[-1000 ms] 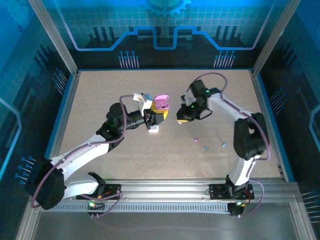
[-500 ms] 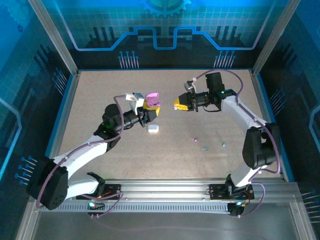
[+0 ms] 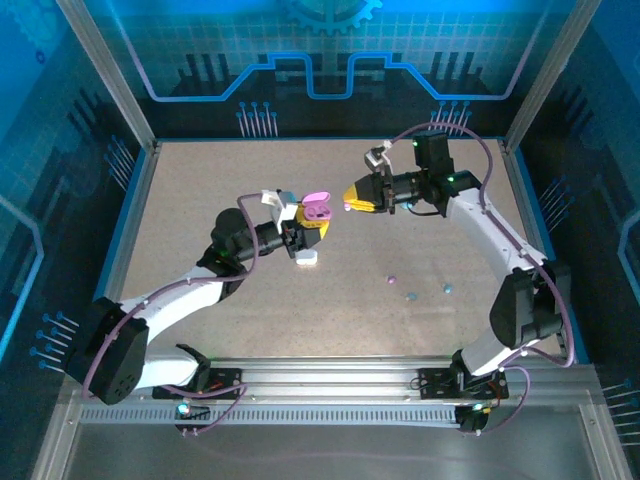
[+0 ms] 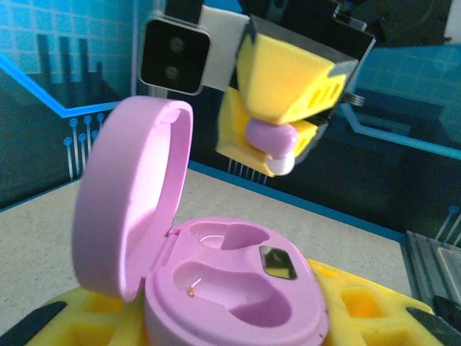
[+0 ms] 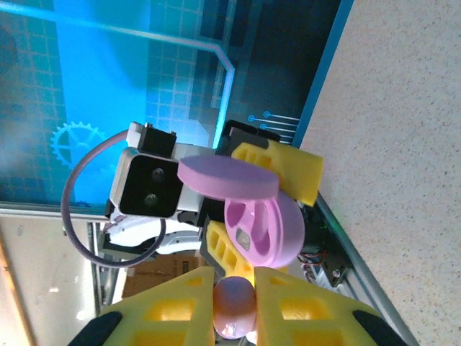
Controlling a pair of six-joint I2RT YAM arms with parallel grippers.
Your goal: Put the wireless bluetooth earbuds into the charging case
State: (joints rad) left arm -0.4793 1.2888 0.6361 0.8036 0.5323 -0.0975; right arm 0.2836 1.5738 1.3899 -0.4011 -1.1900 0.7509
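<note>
My left gripper (image 3: 308, 224) is shut on a pink charging case (image 3: 318, 206), held above the table with its lid (image 4: 133, 194) hinged open. Two hollow sockets show inside the case (image 4: 238, 288). My right gripper (image 3: 350, 197) points at it from the right, a short gap away, shut on a pink-purple earbud (image 5: 234, 308). In the left wrist view that earbud (image 4: 270, 140) sits pinched between the yellow fingers (image 4: 288, 79) above and behind the case. The right wrist view looks past the bud at the open case (image 5: 263, 227).
A white case (image 3: 306, 257) lies on the table just below the left gripper. Loose buds lie right of centre: a purple one (image 3: 391, 279) and two teal ones (image 3: 410, 296) (image 3: 447, 290). Blue rails edge the table.
The right gripper has lifted off the table with the bud and swung level to face left toward the case. The left gripper has shifted slightly, still holding the open case.
</note>
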